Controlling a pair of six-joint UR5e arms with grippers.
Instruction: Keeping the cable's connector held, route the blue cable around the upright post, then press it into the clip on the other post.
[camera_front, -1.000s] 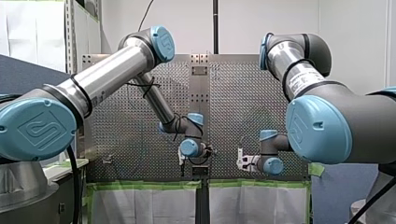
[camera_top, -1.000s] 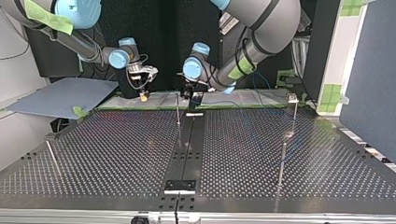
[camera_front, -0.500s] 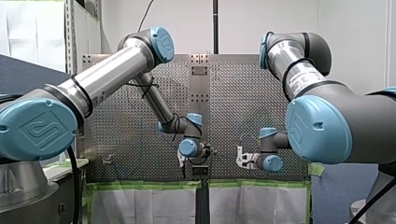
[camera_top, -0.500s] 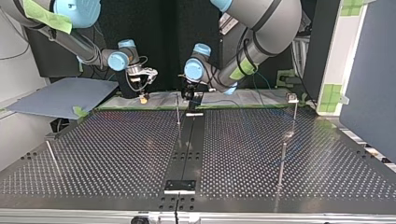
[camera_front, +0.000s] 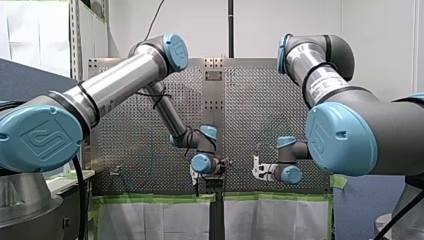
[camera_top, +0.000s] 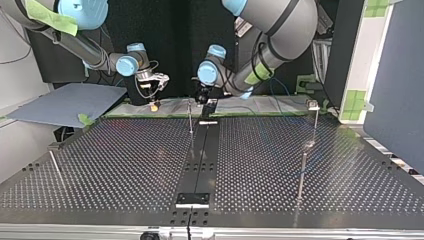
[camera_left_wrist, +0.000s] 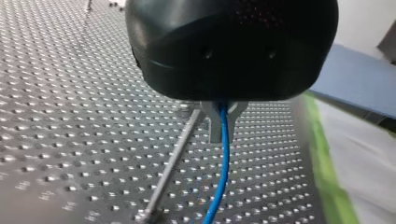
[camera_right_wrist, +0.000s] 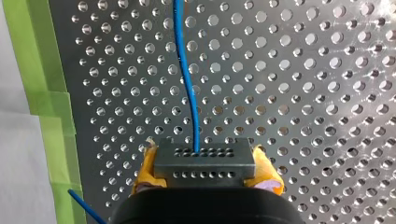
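Right wrist view first: the right gripper (camera_right_wrist: 204, 170) has its yellow pads clamped on the grey connector (camera_right_wrist: 204, 158). The blue cable (camera_right_wrist: 187, 84) runs out of it, straight ahead over the perforated table (camera_right_wrist: 303, 93).

In the left wrist view, the left gripper (camera_left_wrist: 221, 122) has its metal fingers pinched together on the cable, which hangs down from them. The upright post (camera_left_wrist: 170, 163) stands just beside the cable and looks clear of it.

In the top view both grippers work at the table's far edge. The left one is right by that thin post near the middle, and the right one is off toward the view's left. What looks like the clip (camera_top: 313, 105) tops the other post (camera_top: 315, 122), well apart at the view's right.

By the look of it this is the routing step, with the wrap around the post not yet made. The next move calls for the left gripper to lead the cable around the post and then across toward the clip. The right gripper's part is to hold the connector firm, so the line tightens against the post without pulling free.
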